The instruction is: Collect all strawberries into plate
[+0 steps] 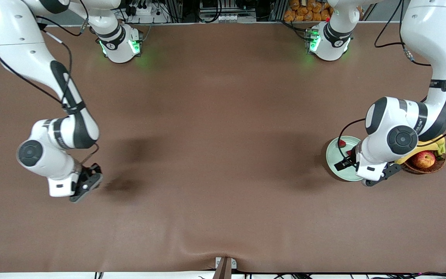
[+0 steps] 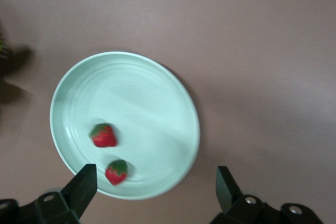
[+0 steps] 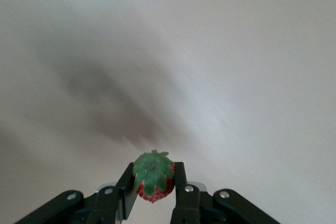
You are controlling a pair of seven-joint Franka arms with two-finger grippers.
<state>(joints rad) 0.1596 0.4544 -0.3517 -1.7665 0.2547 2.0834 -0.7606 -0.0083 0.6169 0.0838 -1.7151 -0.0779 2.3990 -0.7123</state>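
Two strawberries (image 2: 104,135) (image 2: 117,171) lie close together, not touching, on the pale mint-green plate (image 2: 157,108), both near one edge of it. In the front view one of them (image 1: 341,143) shows clearly, on the part of the plate (image 1: 333,157) farther from the front camera; the left gripper partly covers the other. A third strawberry (image 3: 153,176) is clamped between the fingers of the right gripper (image 3: 154,192), leafy top facing the wrist camera, red flesh showing just under the leaves.

That right gripper (image 1: 87,182) hangs low over bare brown table (image 1: 215,155) toward the right arm's end, well apart from the plate, casting a dark shadow on the cloth beside it.

At the left arm's end, the left gripper (image 2: 155,187) hovers over the plate with its fingers spread wide and nothing between them. In the front view the left gripper (image 1: 345,161) shows as dark fingers over the plate.

Just beside the plate, a brown wicker basket (image 1: 436,166) holds a red-yellow apple (image 1: 423,159) and a banana (image 1: 430,146), partly hidden by the left arm.
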